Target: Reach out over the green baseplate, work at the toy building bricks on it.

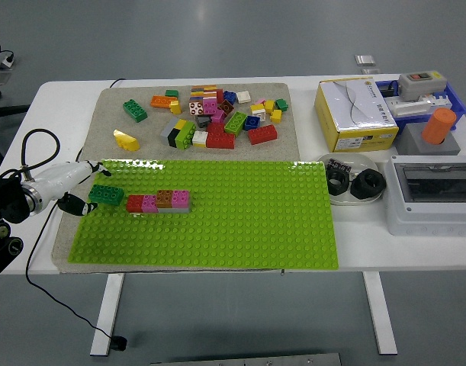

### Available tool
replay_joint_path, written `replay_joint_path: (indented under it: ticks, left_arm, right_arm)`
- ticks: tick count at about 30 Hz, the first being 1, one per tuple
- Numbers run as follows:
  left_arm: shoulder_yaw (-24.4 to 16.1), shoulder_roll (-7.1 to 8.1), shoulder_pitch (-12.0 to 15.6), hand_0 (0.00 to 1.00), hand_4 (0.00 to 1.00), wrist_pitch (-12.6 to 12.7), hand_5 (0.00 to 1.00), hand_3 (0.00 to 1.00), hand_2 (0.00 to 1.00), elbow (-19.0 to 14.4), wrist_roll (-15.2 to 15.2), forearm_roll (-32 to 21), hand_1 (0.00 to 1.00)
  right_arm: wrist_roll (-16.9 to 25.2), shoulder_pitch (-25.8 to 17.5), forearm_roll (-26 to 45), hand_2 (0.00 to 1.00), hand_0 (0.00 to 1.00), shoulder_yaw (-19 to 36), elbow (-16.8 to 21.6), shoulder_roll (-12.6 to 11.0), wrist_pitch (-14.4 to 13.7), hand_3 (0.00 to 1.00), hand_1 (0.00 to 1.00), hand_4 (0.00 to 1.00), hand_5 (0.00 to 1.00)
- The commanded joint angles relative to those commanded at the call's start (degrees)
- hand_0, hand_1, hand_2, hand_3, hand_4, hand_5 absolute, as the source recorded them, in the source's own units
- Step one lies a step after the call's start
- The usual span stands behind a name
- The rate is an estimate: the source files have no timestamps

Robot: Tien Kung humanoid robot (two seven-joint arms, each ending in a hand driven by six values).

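Observation:
The light green baseplate [233, 229] lies on a beige mat at the table's front. A dark green brick [106, 195] sits on its left end. Beside that brick runs a short row of red, pink, brown and pink bricks [159, 201]. My left hand [78, 187], white with dark fingertips, comes in from the left edge and hovers at the plate's left border, just left of the dark green brick. Its fingers are spread and hold nothing. The right arm is out of view.
A pile of loose bricks [217, 114] lies on the mat [103, 114] behind the plate. To the right stand a yellow box [356, 114], a dish with black rings [353, 183], a grey switch box [431, 191] and an orange cylinder [438, 126]. A black cable [34, 137] loops near my left arm.

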Motion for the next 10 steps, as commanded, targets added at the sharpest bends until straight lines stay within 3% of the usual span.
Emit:
replay_joint_path:
  ticks: [10]
  left_arm:
    - [0.1,-1.97,-1.1,0.986,0.709,0.3,0.002,0.824,0.998,3.8,-0.6,-0.3,0.977]
  right_arm:
    - [0.4,0.3,1.0,0.693,0.688,-1.0,0.0,-0.3,-0.1,0.907,0.681,0.591,0.998]
